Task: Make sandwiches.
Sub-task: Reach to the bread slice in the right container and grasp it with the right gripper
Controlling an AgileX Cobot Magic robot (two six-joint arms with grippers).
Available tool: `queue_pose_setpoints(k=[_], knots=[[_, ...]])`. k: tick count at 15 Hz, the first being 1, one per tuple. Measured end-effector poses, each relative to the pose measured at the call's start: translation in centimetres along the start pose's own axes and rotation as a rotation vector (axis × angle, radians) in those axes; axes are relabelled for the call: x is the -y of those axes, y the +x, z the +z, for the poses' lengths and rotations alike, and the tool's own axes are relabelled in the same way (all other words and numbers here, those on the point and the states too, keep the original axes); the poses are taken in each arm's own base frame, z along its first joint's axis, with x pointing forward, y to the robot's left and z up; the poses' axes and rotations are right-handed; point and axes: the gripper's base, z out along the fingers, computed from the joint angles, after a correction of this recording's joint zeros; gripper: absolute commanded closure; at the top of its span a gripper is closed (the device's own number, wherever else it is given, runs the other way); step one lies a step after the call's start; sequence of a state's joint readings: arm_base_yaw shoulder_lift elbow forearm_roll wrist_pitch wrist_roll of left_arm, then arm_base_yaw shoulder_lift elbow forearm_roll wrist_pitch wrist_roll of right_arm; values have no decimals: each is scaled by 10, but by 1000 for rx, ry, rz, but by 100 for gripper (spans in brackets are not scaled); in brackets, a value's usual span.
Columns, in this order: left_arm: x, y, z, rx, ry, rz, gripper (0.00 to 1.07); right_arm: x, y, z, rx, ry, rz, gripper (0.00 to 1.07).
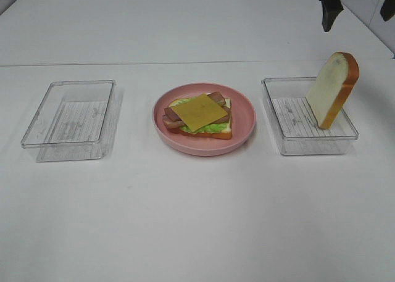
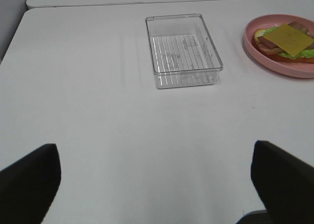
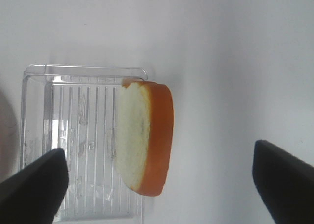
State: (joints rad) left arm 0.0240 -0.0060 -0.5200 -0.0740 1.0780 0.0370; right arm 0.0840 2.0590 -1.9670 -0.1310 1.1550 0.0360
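On the pink plate lies an open sandwich: a bread slice, green lettuce, bacon strips and a yellow cheese slice on top. A second bread slice stands on edge in the right clear tray, leaning on its far-right wall. My right gripper hangs open above and behind that tray. In the right wrist view the bread slice sits between the wide-apart fingers of the right gripper, untouched. My left gripper is open over bare table, well short of the sandwich.
An empty clear tray stands left of the plate; the left wrist view shows this tray ahead and the plate beside it. The table's back edge runs behind the trays.
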Motion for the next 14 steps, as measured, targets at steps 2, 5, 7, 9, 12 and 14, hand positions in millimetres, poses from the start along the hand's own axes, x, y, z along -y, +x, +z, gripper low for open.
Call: queue_pose_setpoints(k=[2, 5, 7, 9, 12, 14], knots=[[0, 0, 0, 0, 0, 0, 6, 13, 2, 18, -53, -40, 31, 9], [0, 0, 0, 0, 0, 0, 6, 15, 3, 49, -117, -130, 48, 9], [0, 0, 0, 0, 0, 0, 6, 12, 4, 64, -144, -148, 44, 9], [0, 0, 0, 0, 0, 0, 6, 9, 5, 83, -178, -155, 43, 9], [0, 0, 0, 0, 0, 0, 6, 6, 6, 104, -202, -163, 46, 15], [0, 0, 0, 0, 0, 0, 6, 6, 7, 107, -205, -169, 49, 32]])
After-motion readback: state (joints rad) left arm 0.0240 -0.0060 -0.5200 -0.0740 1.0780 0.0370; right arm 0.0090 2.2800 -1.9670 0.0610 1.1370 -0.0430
